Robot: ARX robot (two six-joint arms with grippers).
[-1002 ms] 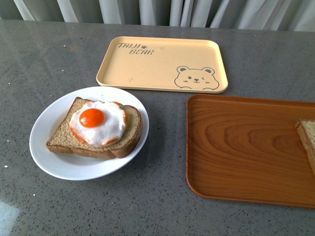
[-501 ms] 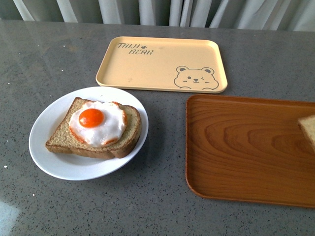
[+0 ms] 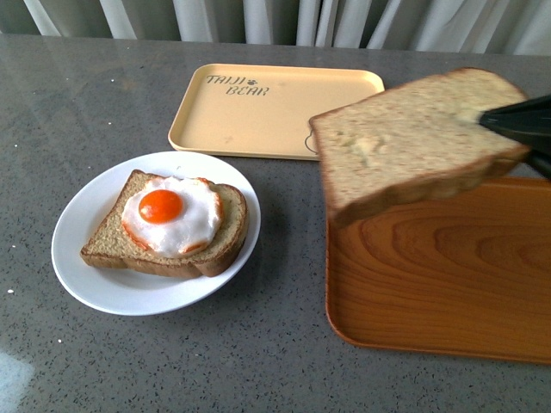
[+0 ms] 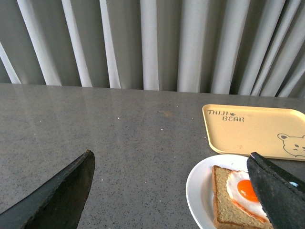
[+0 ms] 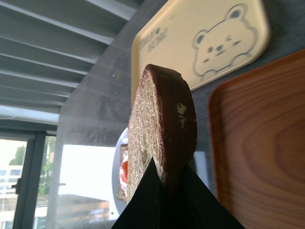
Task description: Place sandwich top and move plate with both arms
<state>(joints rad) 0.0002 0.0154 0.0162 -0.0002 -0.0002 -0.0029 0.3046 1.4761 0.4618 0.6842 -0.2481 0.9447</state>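
My right gripper [image 3: 504, 129] is shut on the sandwich top [image 3: 413, 142], a thick brown bread slice held in the air, tilted, above the left part of the wooden tray [image 3: 439, 284]. In the right wrist view the slice [image 5: 162, 129] stands edge-on between the jaws of the gripper [image 5: 162, 179]. The white plate [image 3: 82, 284] sits at the left and bears a bread slice with a fried egg [image 3: 168, 215]. My left gripper [image 4: 171, 169] is open and empty, above the table left of the plate [image 4: 200, 191]; it does not show in the front view.
A beige bear-printed tray [image 3: 275, 112] lies at the back, partly hidden by the held slice. The grey stone table [image 3: 215, 361] runs to white curtains [image 4: 152, 43] behind. The wooden tray fills the right side.
The sandwich top was lying at the right edge of the wooden tray; it has been lifted and carried left into full view, held by my right gripper. The plate has not moved.
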